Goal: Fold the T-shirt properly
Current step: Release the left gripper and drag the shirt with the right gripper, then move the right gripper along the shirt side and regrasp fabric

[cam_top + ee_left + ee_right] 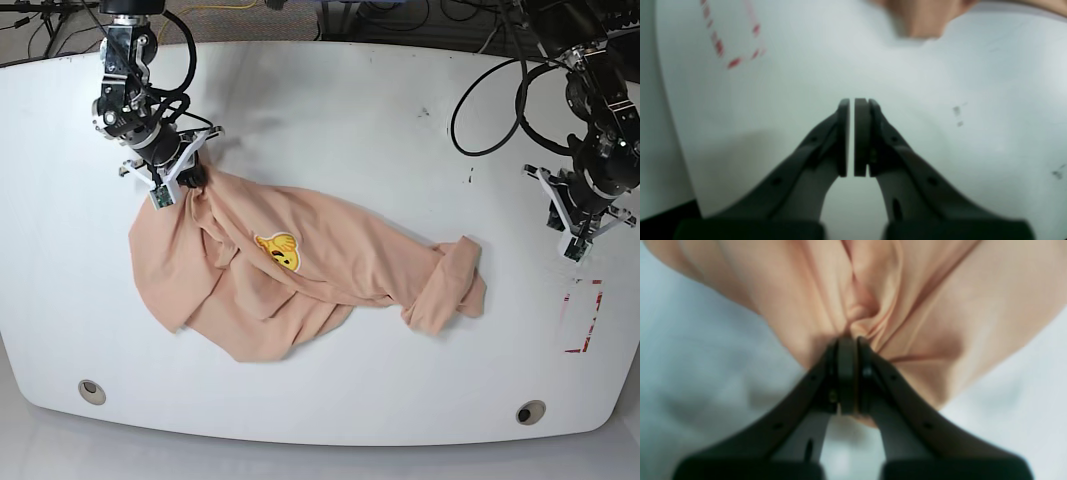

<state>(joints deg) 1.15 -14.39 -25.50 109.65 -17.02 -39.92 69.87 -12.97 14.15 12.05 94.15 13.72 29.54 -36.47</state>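
One corner of the crumpled T-shirt (300, 285) is pinched in my right gripper (847, 340) while my left gripper (852, 100), pads nearly pressed together and empty, hovers well beyond its bunched far end, so I judge spreading it flat comes next
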